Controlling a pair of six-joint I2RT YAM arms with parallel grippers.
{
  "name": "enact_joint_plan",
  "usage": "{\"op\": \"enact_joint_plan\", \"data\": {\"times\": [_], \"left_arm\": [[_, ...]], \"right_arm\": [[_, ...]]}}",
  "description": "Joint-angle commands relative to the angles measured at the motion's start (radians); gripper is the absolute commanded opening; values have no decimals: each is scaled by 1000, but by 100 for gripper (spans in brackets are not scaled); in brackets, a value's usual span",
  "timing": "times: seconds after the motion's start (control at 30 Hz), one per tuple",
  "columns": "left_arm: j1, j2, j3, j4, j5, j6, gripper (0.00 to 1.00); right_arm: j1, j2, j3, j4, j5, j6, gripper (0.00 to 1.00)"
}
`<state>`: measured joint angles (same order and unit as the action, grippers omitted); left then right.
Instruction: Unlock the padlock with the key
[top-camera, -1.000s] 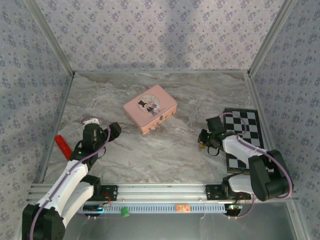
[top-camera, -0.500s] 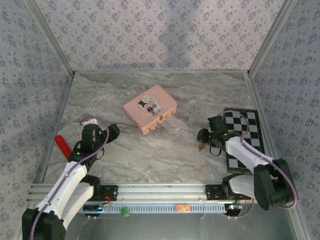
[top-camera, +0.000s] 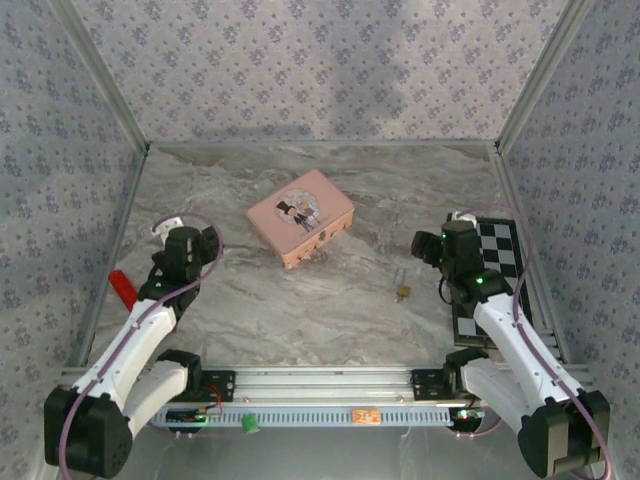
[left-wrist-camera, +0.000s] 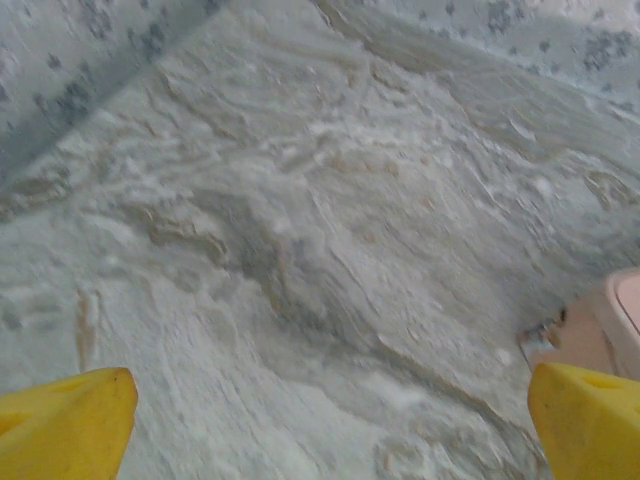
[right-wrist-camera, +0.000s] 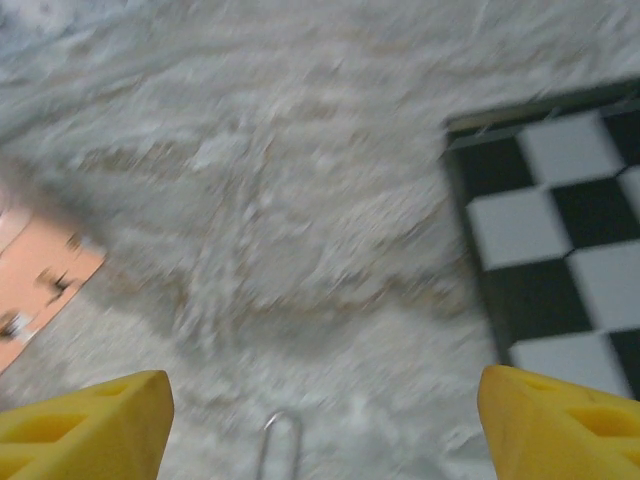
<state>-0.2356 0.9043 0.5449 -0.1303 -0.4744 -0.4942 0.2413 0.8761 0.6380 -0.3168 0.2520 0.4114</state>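
padlock (top-camera: 402, 291) lies free on the marble table (top-camera: 330, 320), between the pink tin (top-camera: 301, 216) and the checkered board (top-camera: 495, 270). right gripper (top-camera: 428, 245), jaws apart, hovers near it. left gripper (top-camera: 208, 240), jaws spread wide, sits well apart.

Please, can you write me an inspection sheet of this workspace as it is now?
Surface: grey marbled table, flat.
Job's things: padlock lying free on the table; key not made out.
Clutter: pink tin, checkerboard, red object.
Grippers: left gripper and right gripper both have fingers wide apart, holding nothing.
Cables: purple cables along both arms.
Surroundings: patterned walls, metal frame.
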Motion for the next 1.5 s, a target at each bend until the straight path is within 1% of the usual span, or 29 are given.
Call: {"op": "enact_joint_plan", "data": {"times": [0.0, 0.07, 0.1, 0.17, 0.2, 0.23, 0.3, 0.37, 0.47, 0.53, 0.57, 0.63, 0.67, 0.73, 0.77, 0.8, 0.83, 0.87, 0.93, 0.97, 1.0, 1.03, 1.1, 1.13, 1.3, 1.37, 1.4, 1.43, 1.47], "left_arm": [[5, 53, -1, 172, -155, 121, 100], [5, 109, 11, 229, -170, 197, 100], [7, 142, 20, 247, -189, 229, 100], [7, 191, 37, 269, -274, 228, 100], [9, 215, 29, 311, -295, 249, 100], [9, 238, 17, 364, -302, 274, 100], [14, 281, 10, 420, -302, 316, 100], [26, 324, -3, 479, -282, 351, 100], [40, 399, -75, 678, -226, 418, 100], [42, 461, -111, 785, -178, 477, 100], [44, 482, -118, 808, -153, 483, 100], [45, 509, -127, 855, -93, 518, 100], [54, 508, -136, 865, -23, 541, 100], [80, 549, -193, 1000, 149, 580, 100], [88, 567, -206, 1064, 167, 586, 100], [98, 548, -206, 1036, 183, 569, 100], [125, 536, -214, 1010, 249, 555, 100], [145, 550, -235, 1061, 294, 548, 100], [175, 619, -253, 1157, 346, 531, 100], [176, 648, -235, 1177, 350, 538, 100], [181, 628, -204, 1102, 364, 533, 100], [197, 614, -175, 1001, 388, 521, 100], [208, 634, -167, 1023, 376, 503, 100], [212, 624, -148, 966, 358, 490, 100], [232, 629, -136, 952, 354, 464, 100], [231, 631, -139, 959, 353, 464, 100], [232, 630, -138, 955, 352, 464, 100], [231, 630, -138, 958, 353, 464, 100], [232, 630, -138, 956, 353, 464, 100]], "right_arm": [[-19, -27, -57, 161, 164, -147, 83], [-41, -32, -84, 210, 188, -174, 85], [-56, -31, -86, 209, 221, -172, 85], [-77, -31, -96, 212, 304, -158, 85], [-93, -30, -108, 233, 327, -163, 86], [-111, -29, -123, 259, 330, -172, 86], [-158, -10, -137, 305, 299, -188, 86], [-196, 31, -138, 336, 278, -194, 86], [-208, 112, -169, 445, 356, -213, 89], [-205, 153, -216, 579, 373, -260, 89], [-202, 170, -234, 638, 370, -276, 89], [-201, 212, -263, 752, 340, -330, 90], [-199, 235, -274, 800, 323, -354, 90], [-200, 296, -286, 891, 270, -399, 90], [-200, 332, -290, 932, 241, -417, 90], [-202, 370, -294, 980, 207, -441, 90], [-203, 403, -289, 994, 187, -457, 91], [-204, 427, -283, 975, 156, -455, 91], [-197, 466, -287, 1045, 135, -528, 91], [-198, 459, -281, 1020, 118, -516, 92], [-202, 449, -284, 994, 97, -491, 92], [-207, 443, -297, 1021, 83, -495, 92], [-216, 416, -328, 1048, 49, -498, 92], [-216, 402, -350, 1078, 37, -507, 92], [-220, 365, -408, 1145, -16, -545, 92], [-221, 358, -408, 1142, -18, -514, 93], [-226, 348, -426, 1161, -88, -476, 93], [-225, 348, -449, 1229, -154, -476, 94], [-205, 350, -446, 1225, -161, -504, 99]]}}
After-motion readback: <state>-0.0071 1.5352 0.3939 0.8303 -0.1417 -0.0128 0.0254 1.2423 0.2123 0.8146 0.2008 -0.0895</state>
